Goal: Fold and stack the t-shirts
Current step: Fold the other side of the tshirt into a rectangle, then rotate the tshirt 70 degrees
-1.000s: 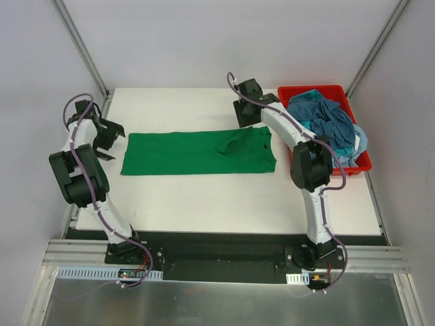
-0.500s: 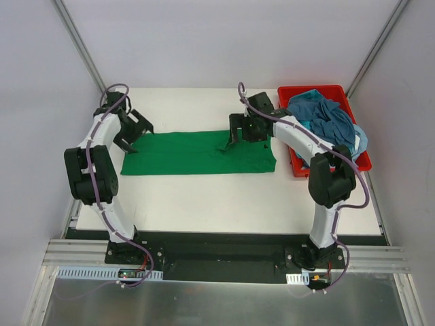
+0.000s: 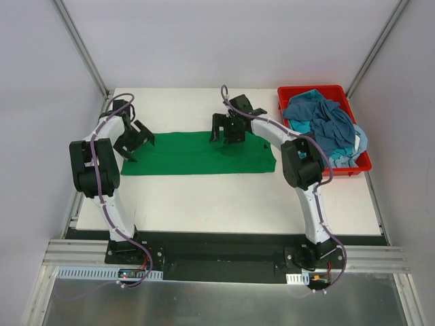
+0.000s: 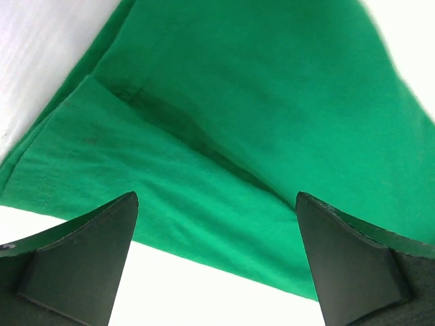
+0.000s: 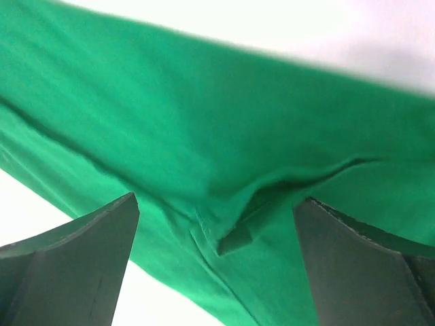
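A green t-shirt (image 3: 197,153) lies folded into a long strip across the white table (image 3: 224,197). My left gripper (image 3: 134,140) is open over the strip's left end; the left wrist view shows the green cloth (image 4: 224,136) and its lower edge between the spread fingers (image 4: 81,265). My right gripper (image 3: 225,128) is open over the strip's upper edge near the middle; the right wrist view shows a rumpled fold of the shirt (image 5: 238,231) between its fingers (image 5: 360,272). Neither gripper holds anything.
A red bin (image 3: 353,166) at the table's right back holds several blue t-shirts (image 3: 329,125) heaped above its rim. Grey walls and metal posts enclose the table on three sides.
Both arms have swung in and come down over the green shirt. The left gripper now sits over its left end, the right gripper over its upper middle.
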You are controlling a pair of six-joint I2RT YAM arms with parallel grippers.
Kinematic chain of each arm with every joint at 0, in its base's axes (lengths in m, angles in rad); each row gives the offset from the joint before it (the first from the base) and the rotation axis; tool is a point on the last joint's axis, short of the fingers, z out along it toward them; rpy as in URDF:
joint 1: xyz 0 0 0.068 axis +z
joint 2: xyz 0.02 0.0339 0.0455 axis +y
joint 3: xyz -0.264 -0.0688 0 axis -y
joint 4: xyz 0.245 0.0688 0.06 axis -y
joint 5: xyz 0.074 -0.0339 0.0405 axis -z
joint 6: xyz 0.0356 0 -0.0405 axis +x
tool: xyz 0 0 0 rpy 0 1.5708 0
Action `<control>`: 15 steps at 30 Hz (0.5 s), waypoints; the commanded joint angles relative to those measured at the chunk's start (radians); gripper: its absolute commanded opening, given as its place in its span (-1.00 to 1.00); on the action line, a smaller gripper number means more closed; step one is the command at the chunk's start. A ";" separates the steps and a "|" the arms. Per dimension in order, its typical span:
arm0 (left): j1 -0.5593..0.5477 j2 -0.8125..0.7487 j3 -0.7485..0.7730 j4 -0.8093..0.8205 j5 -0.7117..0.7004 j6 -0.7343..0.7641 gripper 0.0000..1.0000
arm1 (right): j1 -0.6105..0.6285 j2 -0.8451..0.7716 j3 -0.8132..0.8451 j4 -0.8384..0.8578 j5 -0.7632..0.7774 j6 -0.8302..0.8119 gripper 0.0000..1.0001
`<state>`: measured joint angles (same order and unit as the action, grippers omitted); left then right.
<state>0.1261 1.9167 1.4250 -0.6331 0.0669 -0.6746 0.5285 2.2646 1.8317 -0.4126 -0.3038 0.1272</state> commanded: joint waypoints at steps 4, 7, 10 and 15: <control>0.006 -0.041 -0.119 -0.025 -0.087 0.027 0.98 | 0.007 0.144 0.357 0.028 0.020 0.035 0.93; 0.006 -0.096 -0.169 -0.025 -0.088 0.029 0.98 | 0.007 0.109 0.370 -0.029 0.037 0.012 0.93; 0.006 -0.177 -0.190 -0.027 -0.116 0.023 0.98 | 0.008 -0.070 0.169 -0.012 0.101 -0.014 0.93; -0.002 -0.266 -0.120 -0.027 -0.096 0.023 0.98 | 0.010 -0.341 -0.197 -0.011 0.201 0.006 0.93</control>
<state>0.1257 1.7515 1.2388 -0.6449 -0.0105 -0.6628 0.5320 2.1551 1.8099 -0.4049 -0.1970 0.1257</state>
